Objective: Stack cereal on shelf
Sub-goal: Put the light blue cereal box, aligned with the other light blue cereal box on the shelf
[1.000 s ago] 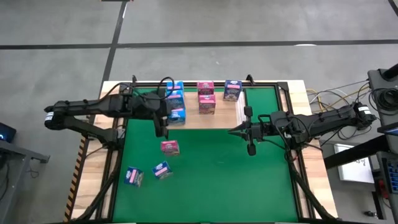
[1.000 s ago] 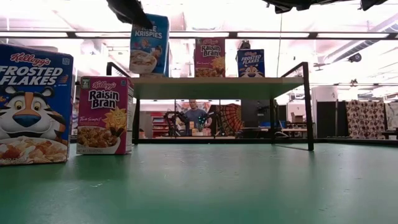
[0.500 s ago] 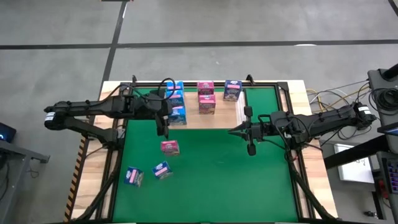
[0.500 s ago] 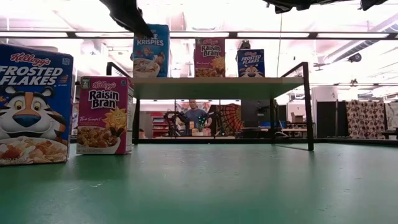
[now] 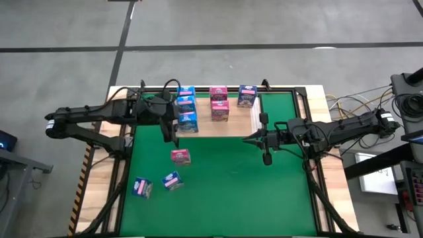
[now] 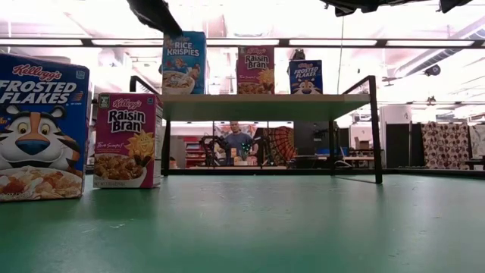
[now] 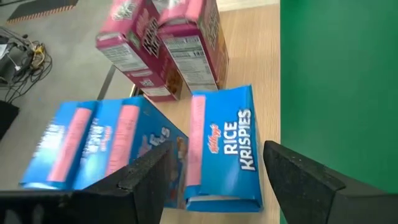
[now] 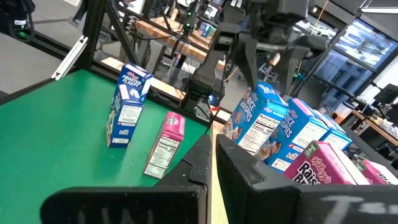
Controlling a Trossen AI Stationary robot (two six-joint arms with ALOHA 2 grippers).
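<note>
Fingers of the left gripper (image 7: pixel 211 177) spread, straddling a Rice Krispies box (image 7: pixel 227 149) on the shelf (image 5: pixel 238 124); right gripper (image 5: pixel 246 139), clenched, at three o'clock.

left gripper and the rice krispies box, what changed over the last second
The left gripper opened and let go of the Rice Krispies box, which went from tilted to upright on the shelf, and backed off slightly. The right gripper stayed put, shut; other boxes unchanged.
</note>
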